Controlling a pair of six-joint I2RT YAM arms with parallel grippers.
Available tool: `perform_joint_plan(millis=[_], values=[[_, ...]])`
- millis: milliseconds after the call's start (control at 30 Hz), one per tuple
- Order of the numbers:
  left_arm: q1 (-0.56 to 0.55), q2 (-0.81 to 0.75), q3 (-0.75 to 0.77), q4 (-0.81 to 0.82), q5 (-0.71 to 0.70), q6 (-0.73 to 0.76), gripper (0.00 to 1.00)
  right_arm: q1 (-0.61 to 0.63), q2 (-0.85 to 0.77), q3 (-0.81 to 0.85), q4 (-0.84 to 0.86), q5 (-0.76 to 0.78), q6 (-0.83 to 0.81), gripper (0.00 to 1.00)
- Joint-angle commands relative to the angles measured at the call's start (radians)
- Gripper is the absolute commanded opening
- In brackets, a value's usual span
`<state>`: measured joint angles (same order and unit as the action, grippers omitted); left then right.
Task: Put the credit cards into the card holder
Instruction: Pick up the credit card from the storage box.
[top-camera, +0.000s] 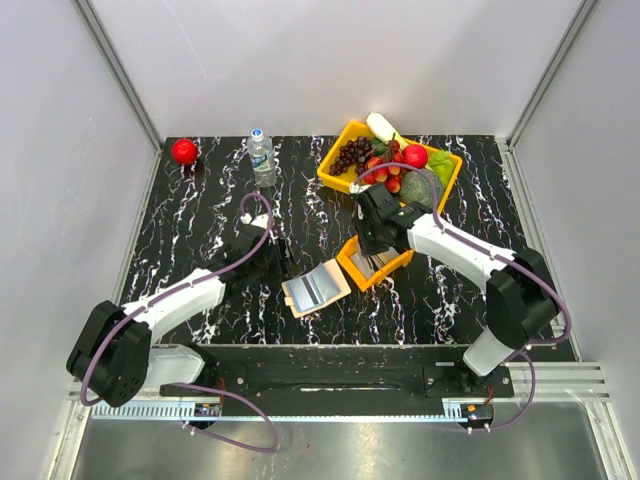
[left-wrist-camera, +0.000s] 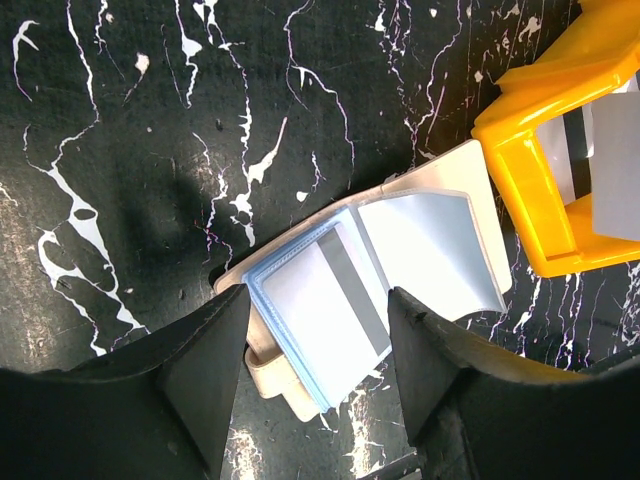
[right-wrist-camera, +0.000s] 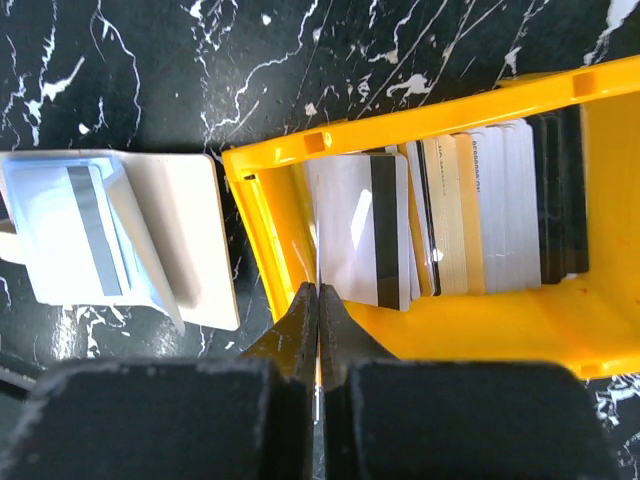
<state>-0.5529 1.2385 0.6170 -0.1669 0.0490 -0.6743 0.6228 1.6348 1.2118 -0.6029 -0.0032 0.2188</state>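
Note:
The tan card holder (top-camera: 315, 288) (left-wrist-camera: 440, 240) (right-wrist-camera: 190, 230) lies open on the black marble table, left of the small orange tray (top-camera: 350, 262) (right-wrist-camera: 270, 220). A light blue credit card (left-wrist-camera: 320, 300) with a grey stripe sits in its near sleeve. My left gripper (left-wrist-camera: 318, 305) (top-camera: 275, 255) is open, its fingers in the air just behind that end of the holder. Several credit cards (right-wrist-camera: 480, 210) stand packed in the tray. At the tray's inner left corner my right gripper (right-wrist-camera: 318, 290) (top-camera: 378, 240) is shut, with a thin white card edge showing between the jaws.
A large yellow basket (top-camera: 327, 170) of fruit sits just behind the tray and the right arm. At the back stands a water bottle (top-camera: 261, 157), and a red apple (top-camera: 184, 151) rests in the back left corner. White walls close in the table.

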Motion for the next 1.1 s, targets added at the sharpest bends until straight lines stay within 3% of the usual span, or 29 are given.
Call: perform_joint_plan(millis=[0, 133, 433, 700, 933, 1067], values=[[-0.002, -0.028, 0.012, 0.023, -0.014, -0.004, 0.62, 0.095, -0.029, 0.057, -0.032, 0.247, 0.077, 0.00], [-0.004, -0.039, 0.016, 0.000, -0.041, -0.008, 0.64, 0.198, -0.024, 0.100, -0.087, 0.538, 0.236, 0.00], [-0.004, -0.128, 0.000, -0.082, -0.181, -0.059, 0.76, 0.344, -0.006, 0.157, -0.118, 0.769, 0.366, 0.00], [-0.002, -0.230, -0.088, -0.155, -0.215, -0.106, 0.79, 0.368, -0.015, 0.157, -0.020, 0.577, 0.369, 0.00], [-0.004, -0.333, -0.206, -0.142, -0.161, -0.185, 0.79, 0.368, 0.016, 0.100, 0.121, 0.292, 0.360, 0.00], [-0.004, -0.350, -0.249, -0.096, -0.104, -0.209, 0.79, 0.368, 0.045, 0.083, 0.147, 0.244, 0.373, 0.00]])
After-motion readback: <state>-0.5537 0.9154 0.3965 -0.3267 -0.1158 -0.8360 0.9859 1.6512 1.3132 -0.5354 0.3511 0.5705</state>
